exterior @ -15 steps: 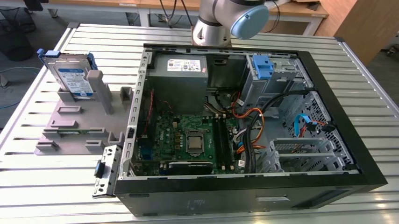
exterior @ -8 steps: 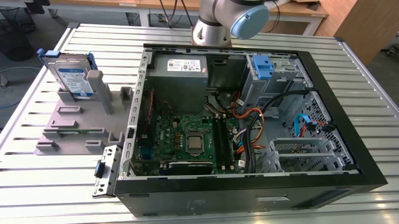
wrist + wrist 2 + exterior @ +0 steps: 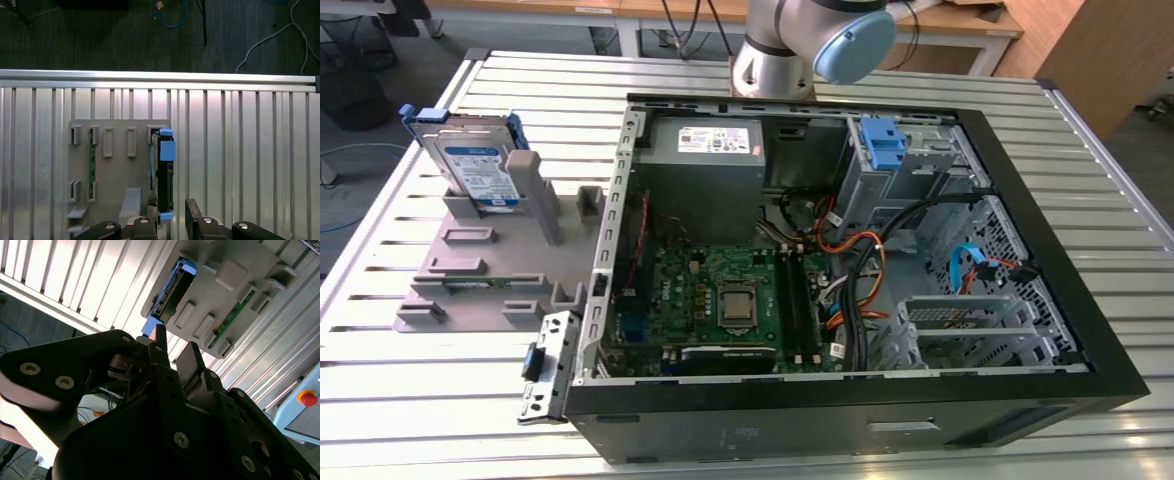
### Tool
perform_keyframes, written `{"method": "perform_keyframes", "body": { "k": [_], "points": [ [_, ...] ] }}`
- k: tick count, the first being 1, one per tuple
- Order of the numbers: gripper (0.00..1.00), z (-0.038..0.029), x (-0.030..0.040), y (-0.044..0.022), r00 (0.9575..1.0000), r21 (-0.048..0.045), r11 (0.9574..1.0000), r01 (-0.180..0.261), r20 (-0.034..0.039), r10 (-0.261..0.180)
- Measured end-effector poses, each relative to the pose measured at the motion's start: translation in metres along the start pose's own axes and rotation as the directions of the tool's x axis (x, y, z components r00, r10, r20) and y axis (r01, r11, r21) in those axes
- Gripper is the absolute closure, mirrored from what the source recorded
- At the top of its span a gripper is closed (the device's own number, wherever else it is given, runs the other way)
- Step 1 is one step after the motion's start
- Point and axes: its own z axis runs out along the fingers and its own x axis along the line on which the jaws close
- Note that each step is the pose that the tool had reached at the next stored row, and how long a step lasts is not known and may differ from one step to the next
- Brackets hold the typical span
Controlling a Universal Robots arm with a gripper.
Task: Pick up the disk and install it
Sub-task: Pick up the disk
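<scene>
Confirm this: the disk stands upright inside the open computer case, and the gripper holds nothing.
Wrong place. The disk stands upright in the grey holder beside the open computer case, as the exterior view shows. The gripper holds nothing.

Slatted metal table [image 3: 414, 405], dark floor [image 3: 100, 35]
</scene>
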Motion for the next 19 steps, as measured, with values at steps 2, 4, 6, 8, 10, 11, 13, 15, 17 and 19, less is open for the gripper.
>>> {"method": "perform_keyframes", "body": {
  "k": [2, 4, 6, 8, 10, 11, 13, 15, 17, 19],
  "points": [
    [0.65, 0.0000, 0.0000, -0.0005, 1.0000, -0.0002, 1.0000, 0.000, 0.0002, 0.000],
    [0.65, -0.0001, 0.0000, -0.0006, 1.0000, -0.0004, 1.0000, 0.000, 0.0002, 0.000],
    [0.65, -0.0001, 0.0000, -0.0006, 1.0000, -0.0006, 1.0000, 0.000, 0.0001, 0.000],
    [0.65, 0.0004, 0.0000, -0.0007, 1.0000, -0.0003, 1.0000, 0.000, 0.0002, 0.000],
    [0.65, 0.0009, 0.0001, -0.0007, 1.0000, -0.0006, 1.0000, 0.000, 0.0001, 0.000],
    [0.65, 0.0010, 0.0001, -0.0007, 1.0000, -0.0006, 1.0000, 0.000, 0.0001, 0.000],
    [0.65, 0.0011, 0.0001, -0.0006, 1.0000, -0.0006, 1.0000, 0.000, 0.0000, 0.000],
    [0.65, 0.0012, 0.0001, -0.0007, 1.0000, -0.0005, 1.0000, 0.000, 0.0001, 0.000],
    [0.65, 0.0017, 0.0001, -0.0007, 1.0000, -0.0003, 1.0000, 0.000, 0.0003, 0.000],
    [0.65, 0.0018, 0.0002, -0.0007, 1.0000, -0.0005, 1.0000, 0.000, 0.0003, 0.000]
  ]
}}
